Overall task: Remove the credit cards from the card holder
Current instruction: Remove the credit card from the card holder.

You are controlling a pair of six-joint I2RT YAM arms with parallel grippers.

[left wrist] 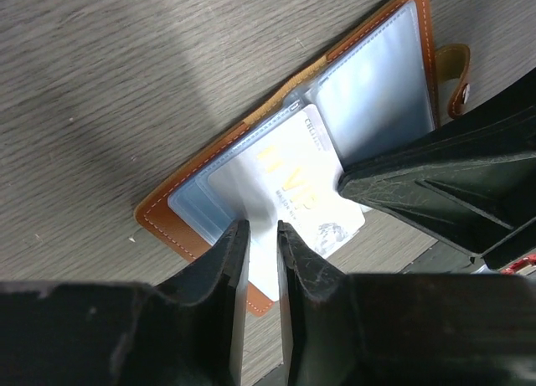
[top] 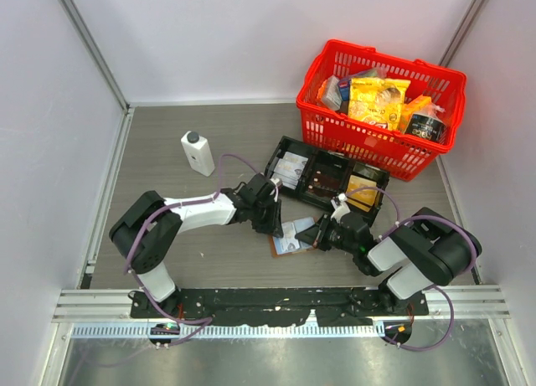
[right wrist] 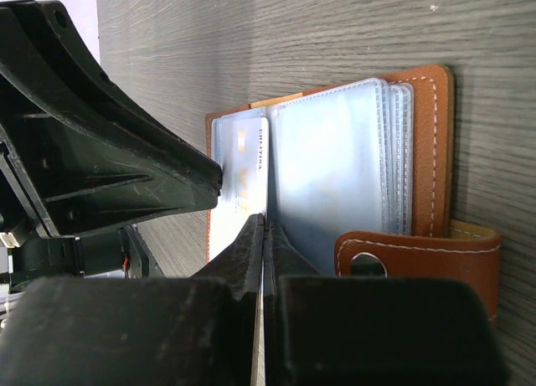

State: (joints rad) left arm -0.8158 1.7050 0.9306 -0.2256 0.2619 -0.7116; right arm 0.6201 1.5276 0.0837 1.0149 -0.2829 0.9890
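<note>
card holder (top: 289, 238) open mid-table, one credit card (left wrist: 293, 185) half out, not yet free; left gripper (left wrist: 261, 252) at its 10 o'clock narrowly apart astride the card, right gripper (right wrist: 265, 244) at 3 o'clock pinching a sleeve (right wrist: 327, 177).

My right claw (top: 311, 234) sits close to the right of my left claw (top: 273, 220), tip to tip over the card holder (top: 289, 242), so there is little room between them. Just past both claws the black tray (top: 327, 178) blocks the way, with the red basket (top: 360, 139) behind it. Out to my left claw's left the table (top: 159, 143) is bare up to the white bottle (top: 198, 153).
</note>
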